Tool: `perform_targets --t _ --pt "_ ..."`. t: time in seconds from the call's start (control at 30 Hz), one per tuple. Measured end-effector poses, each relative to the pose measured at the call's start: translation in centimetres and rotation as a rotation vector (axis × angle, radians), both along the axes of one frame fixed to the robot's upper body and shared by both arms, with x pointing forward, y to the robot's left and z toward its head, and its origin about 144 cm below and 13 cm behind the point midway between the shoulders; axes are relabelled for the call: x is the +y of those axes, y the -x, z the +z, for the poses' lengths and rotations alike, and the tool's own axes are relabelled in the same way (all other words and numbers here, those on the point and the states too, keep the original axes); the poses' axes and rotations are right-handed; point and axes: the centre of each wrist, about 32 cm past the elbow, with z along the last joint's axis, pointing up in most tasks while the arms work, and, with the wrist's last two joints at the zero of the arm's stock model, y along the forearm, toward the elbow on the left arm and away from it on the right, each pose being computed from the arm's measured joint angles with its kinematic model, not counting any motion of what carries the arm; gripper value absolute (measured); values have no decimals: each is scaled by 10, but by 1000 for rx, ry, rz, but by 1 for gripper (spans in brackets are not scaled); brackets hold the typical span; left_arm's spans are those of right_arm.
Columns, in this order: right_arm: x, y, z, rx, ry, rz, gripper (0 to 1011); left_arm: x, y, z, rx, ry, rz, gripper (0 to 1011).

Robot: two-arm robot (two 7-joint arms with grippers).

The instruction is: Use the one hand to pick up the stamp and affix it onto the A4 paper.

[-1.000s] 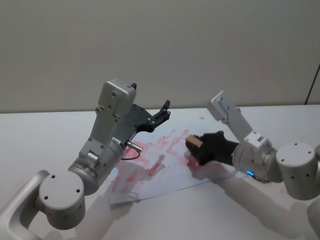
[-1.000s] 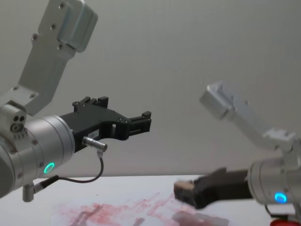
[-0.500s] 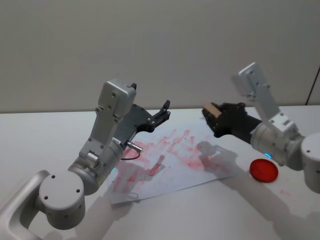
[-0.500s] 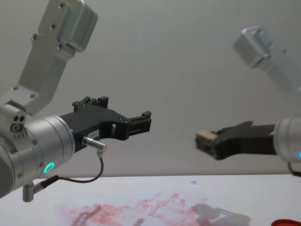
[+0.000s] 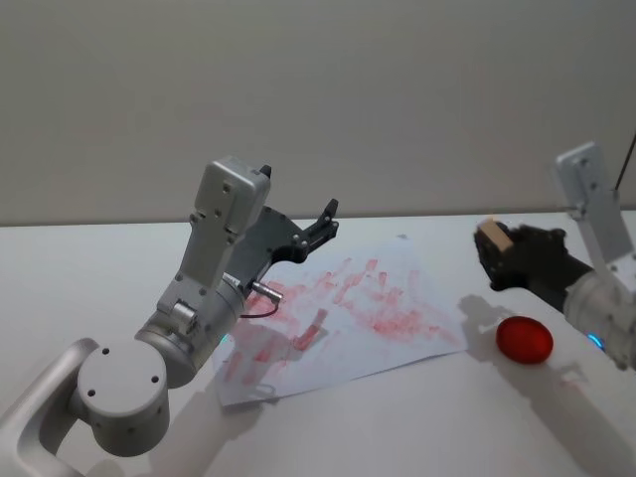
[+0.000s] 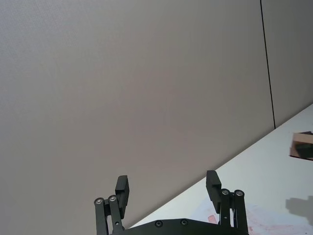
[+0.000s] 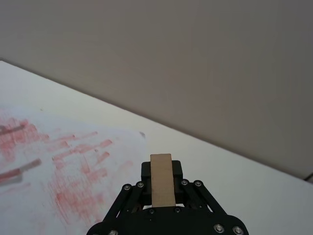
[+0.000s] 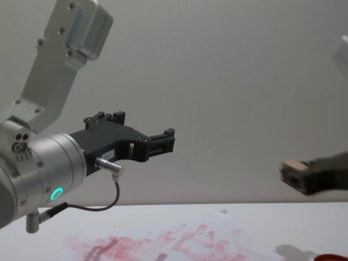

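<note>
Risk: stamp (image 5: 493,236) could slip or tilt in my pinch on the way down, smearing yet another mark.
Cause: only its sides are clamped, and most of it juts past my fingertips.
Stamp: raised off the table, to the right of the paper (image 5: 397,298), above and behind the pad (image 5: 524,340).
Right gripper (image 7: 162,188): closed on the stamp.
Left gripper (image 6: 167,187): parked over the paper's left part, fingers apart, holding nothing.

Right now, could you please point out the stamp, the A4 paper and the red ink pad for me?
the stamp (image 5: 494,235): head view, on its tan top face.
the A4 paper (image 5: 417,270): head view, on a bare white patch near its far corner.
the red ink pad (image 5: 524,340): head view, on the middle of its red surface.
</note>
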Motion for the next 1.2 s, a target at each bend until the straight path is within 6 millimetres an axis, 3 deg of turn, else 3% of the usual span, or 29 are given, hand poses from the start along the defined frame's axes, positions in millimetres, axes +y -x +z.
perform_targets --t 0.43,1.2 --pt "-19 24 -22 120 -2 -102 219 0 0 0 0 0 0 1001" --pt "-25 29 -41 219 16 -122 219 0 0 0 0 0 0 1001"
